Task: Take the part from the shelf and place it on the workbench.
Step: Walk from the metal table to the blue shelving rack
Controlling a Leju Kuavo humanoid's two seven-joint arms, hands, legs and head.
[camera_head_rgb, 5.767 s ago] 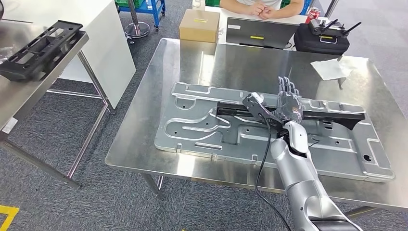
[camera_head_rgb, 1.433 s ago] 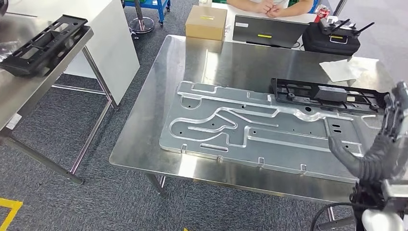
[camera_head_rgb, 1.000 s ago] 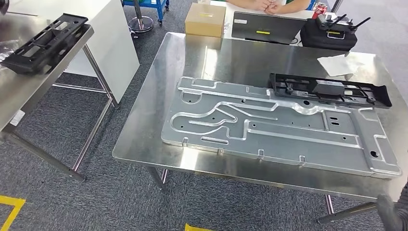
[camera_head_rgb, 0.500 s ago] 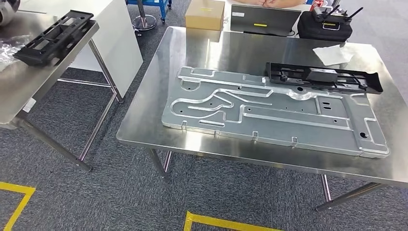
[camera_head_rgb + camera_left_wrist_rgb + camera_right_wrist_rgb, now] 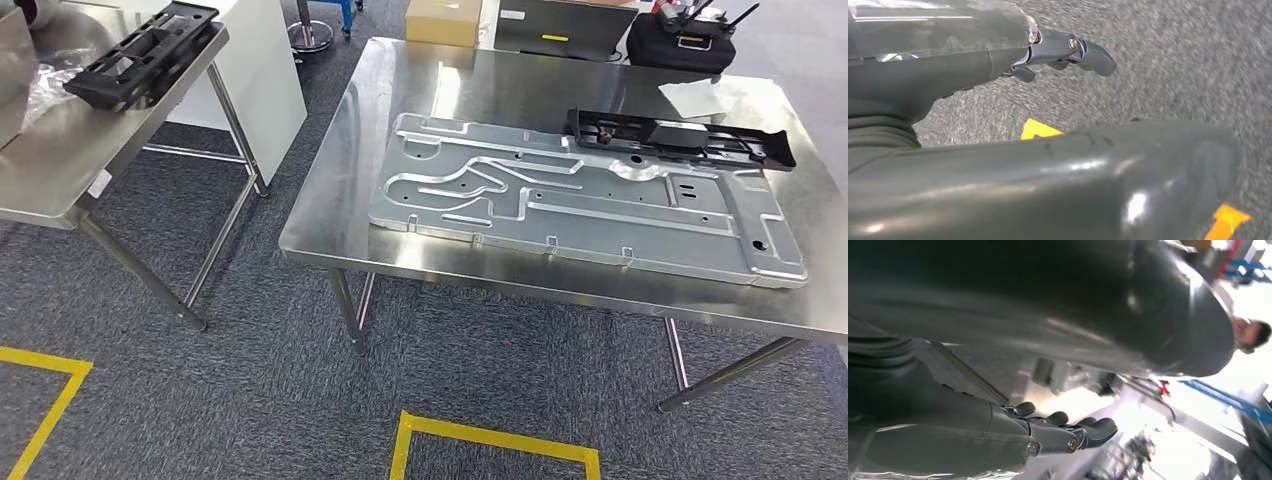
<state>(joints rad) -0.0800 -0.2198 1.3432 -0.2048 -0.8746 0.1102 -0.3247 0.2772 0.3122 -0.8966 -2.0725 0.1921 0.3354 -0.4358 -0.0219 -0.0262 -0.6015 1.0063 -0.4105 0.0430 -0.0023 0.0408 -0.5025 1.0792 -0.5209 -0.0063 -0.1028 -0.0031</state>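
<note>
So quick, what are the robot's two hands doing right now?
Left hand: open, holding nothing, fingers stretched out.
Right hand: open, holding nothing, fingers stretched out.

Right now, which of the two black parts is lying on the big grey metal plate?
The black part on the workbench, along the grey plate's far edge. The other part lies on the shelf table.

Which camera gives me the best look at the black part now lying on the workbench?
The head view: the black part lies whole along the far edge of the silver plate. The left wrist view faces carpet; the right wrist view is too blurred to tell.

The long black part (image 5: 683,137) lies flat on the workbench's (image 5: 480,90) far right.
</note>
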